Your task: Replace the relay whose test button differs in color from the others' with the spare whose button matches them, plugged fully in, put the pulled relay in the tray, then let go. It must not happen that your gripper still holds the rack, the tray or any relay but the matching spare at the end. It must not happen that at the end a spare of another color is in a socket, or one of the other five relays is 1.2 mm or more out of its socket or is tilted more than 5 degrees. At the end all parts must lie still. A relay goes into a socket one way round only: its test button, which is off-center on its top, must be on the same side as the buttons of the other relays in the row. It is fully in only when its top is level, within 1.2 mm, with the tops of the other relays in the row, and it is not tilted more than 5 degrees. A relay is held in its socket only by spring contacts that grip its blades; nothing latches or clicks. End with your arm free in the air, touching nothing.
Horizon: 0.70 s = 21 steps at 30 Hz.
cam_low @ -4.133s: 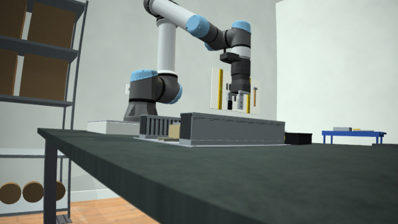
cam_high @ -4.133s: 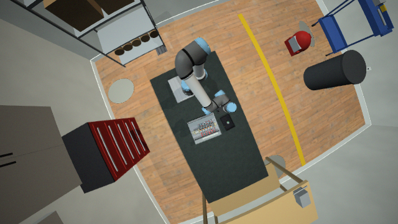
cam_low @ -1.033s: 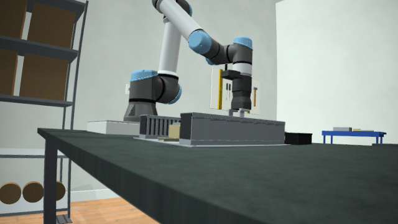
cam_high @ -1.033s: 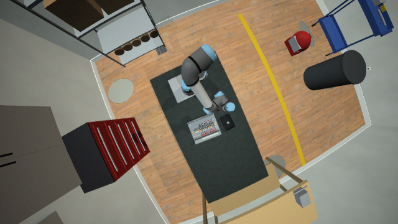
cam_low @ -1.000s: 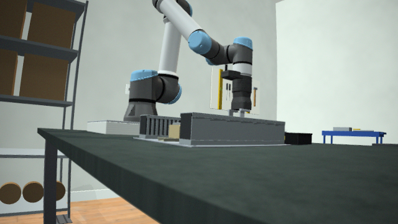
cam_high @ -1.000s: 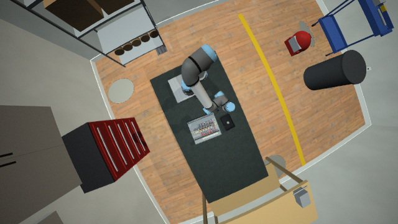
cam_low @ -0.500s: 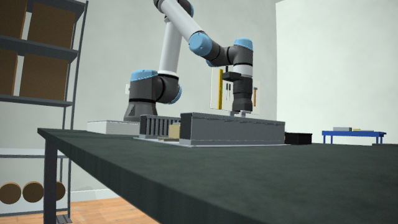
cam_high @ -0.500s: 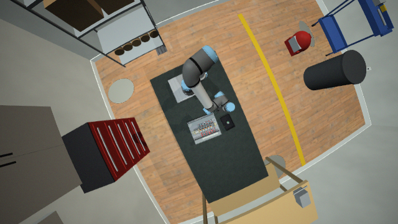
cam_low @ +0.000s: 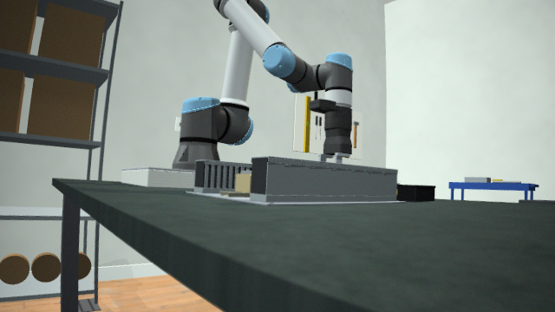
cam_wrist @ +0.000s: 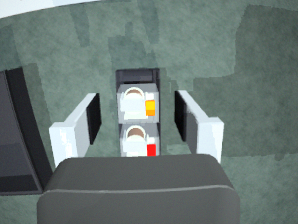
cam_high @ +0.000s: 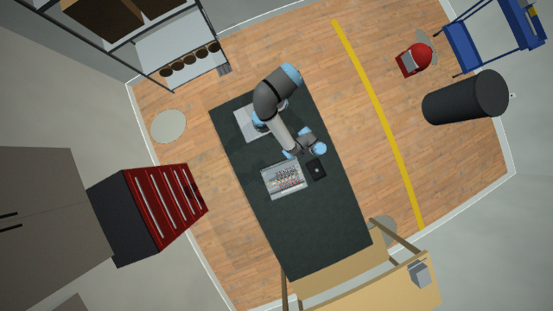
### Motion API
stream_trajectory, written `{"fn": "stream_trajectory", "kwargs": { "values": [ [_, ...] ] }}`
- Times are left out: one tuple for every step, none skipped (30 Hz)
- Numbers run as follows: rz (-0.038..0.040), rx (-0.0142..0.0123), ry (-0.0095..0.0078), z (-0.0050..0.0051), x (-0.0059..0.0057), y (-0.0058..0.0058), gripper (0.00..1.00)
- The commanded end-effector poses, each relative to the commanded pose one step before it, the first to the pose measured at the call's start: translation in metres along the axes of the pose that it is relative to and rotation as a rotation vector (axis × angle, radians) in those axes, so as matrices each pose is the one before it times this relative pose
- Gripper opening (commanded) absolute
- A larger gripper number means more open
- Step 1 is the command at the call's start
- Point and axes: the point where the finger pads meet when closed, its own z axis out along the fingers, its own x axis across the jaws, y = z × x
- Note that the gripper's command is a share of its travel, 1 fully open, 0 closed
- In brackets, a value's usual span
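From here, the gripper [cam_low: 337,159] [cam_wrist: 137,107] stands wide open, its fingers either side of a narrow dark holder [cam_wrist: 137,76], touching neither orange-button relay [cam_wrist: 134,106] nor red-button relay [cam_wrist: 135,142], both sitting inside it.

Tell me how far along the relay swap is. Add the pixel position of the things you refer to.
Done, it seems: a small pale part, likely the pulled relay, sits in the black tray [cam_high: 311,175] [cam_low: 416,193] [cam_wrist: 20,165].

In hand: nothing; the open gripper [cam_low: 334,159] [cam_wrist: 137,107] is lined up over the orange-button spare [cam_wrist: 132,107].

Left: grasp the matching spare, plug it fully in, let go.
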Motion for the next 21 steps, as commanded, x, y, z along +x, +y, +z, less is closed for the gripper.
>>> {"fn": "stream_trajectory", "kwargs": {
  "values": [
    [-0.00224, -0.00097, -0.00008, -0.00175, 0.00133, 0.00125, 1.00],
    [0.00000, 0.00000, 0.00000, 0.00000, 0.00000, 0.00000, 1.00],
    [0.00000, 0.00000, 0.00000, 0.00000, 0.00000, 0.00000, 1.00],
    [0.00000, 0.00000, 0.00000, 0.00000, 0.00000, 0.00000, 1.00],
    [0.00000, 0.00000, 0.00000, 0.00000, 0.00000, 0.00000, 1.00],
    [0.00000, 0.00000, 0.00000, 0.00000, 0.00000, 0.00000, 1.00],
    [0.00000, 0.00000, 0.00000, 0.00000, 0.00000, 0.00000, 1.00],
    [0.00164, 0.00070, 0.00003, -0.00026, -0.00075, -0.00093, 1.00],
    [-0.00041, -0.00017, -0.00001, -0.00087, 0.00017, 0.00027, 1.00],
    [-0.00041, -0.00017, -0.00001, -0.00087, 0.00017, 0.00027, 1.00],
    [-0.00041, -0.00017, -0.00001, -0.00087, 0.00017, 0.00027, 1.00],
    [-0.00041, -0.00017, -0.00001, -0.00087, 0.00017, 0.00027, 1.00],
    [0.00000, 0.00000, 0.00000, 0.00000, 0.00000, 0.00000, 1.00],
    [0.00000, 0.00000, 0.00000, 0.00000, 0.00000, 0.00000, 1.00],
    [0.00000, 0.00000, 0.00000, 0.00000, 0.00000, 0.00000, 1.00],
    [0.00000, 0.00000, 0.00000, 0.00000, 0.00000, 0.00000, 1.00],
    [0.00000, 0.00000, 0.00000, 0.00000, 0.00000, 0.00000, 1.00],
    [0.00000, 0.00000, 0.00000, 0.00000, 0.00000, 0.00000, 1.00],
    [0.00000, 0.00000, 0.00000, 0.00000, 0.00000, 0.00000, 1.00],
    [0.00000, 0.00000, 0.00000, 0.00000, 0.00000, 0.00000, 1.00],
    [0.00000, 0.00000, 0.00000, 0.00000, 0.00000, 0.00000, 1.00]
  ]
}}
